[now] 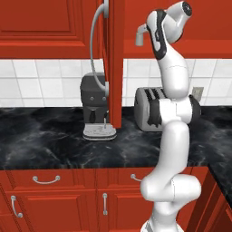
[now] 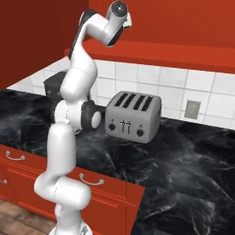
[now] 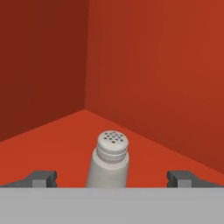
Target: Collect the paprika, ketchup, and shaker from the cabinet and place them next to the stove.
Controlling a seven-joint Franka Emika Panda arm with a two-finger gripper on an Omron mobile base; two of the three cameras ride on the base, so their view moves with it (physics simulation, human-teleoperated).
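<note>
The shaker (image 3: 109,164) is pale grey-white with dark dots on its cap, against the cabinet (image 3: 153,78) interior's plain red. The counter (image 1: 54,136) is black with grey marbling. The toaster (image 2: 133,117) is silver-grey; the wall tiles (image 2: 202,92) white.

One shaker (image 3: 110,160); one toaster (image 2: 133,116); one coffee machine (image 1: 95,106); one open cabinet door (image 1: 113,63)

The shaker's (image 3: 109,162) base is cut off (hand view); the arm hides part of the toaster (image 1: 147,108).
</note>
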